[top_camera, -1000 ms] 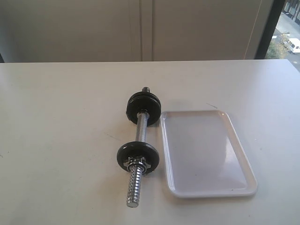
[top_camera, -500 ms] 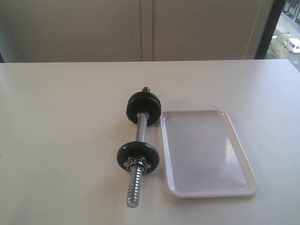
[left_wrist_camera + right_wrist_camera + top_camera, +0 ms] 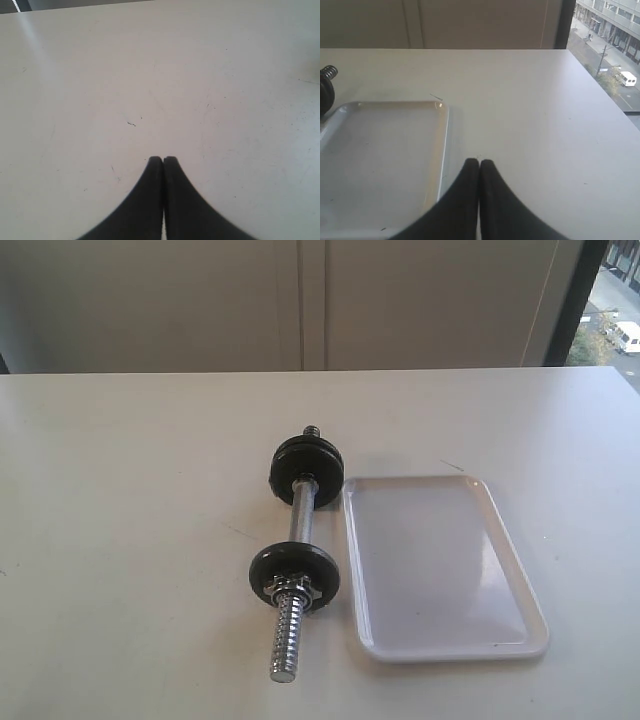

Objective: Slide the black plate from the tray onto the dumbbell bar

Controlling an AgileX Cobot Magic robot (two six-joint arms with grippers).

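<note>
The exterior camera sits raised at the near side of the white table (image 3: 120,490), facing down and across to the far wall (image 3: 420,300). The left wrist camera hangs close over bare tabletop, behind the left gripper (image 3: 163,159). The right wrist camera looks low past the right gripper (image 3: 479,161). With the exterior view it shares the glossy white rectangular plastic tray (image 3: 380,150) and the far threaded end of the chrome steel dumbbell bar (image 3: 329,72).

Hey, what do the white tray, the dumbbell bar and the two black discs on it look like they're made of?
Tray: probably plastic, glossy white; it mirrors the window light.
Dumbbell bar: chromed steel by its look, bright and mirror-like, with coarse threads at the ends.
Black discs: likely cast metal with a dull black coating, though the look alone leaves that open.
</note>
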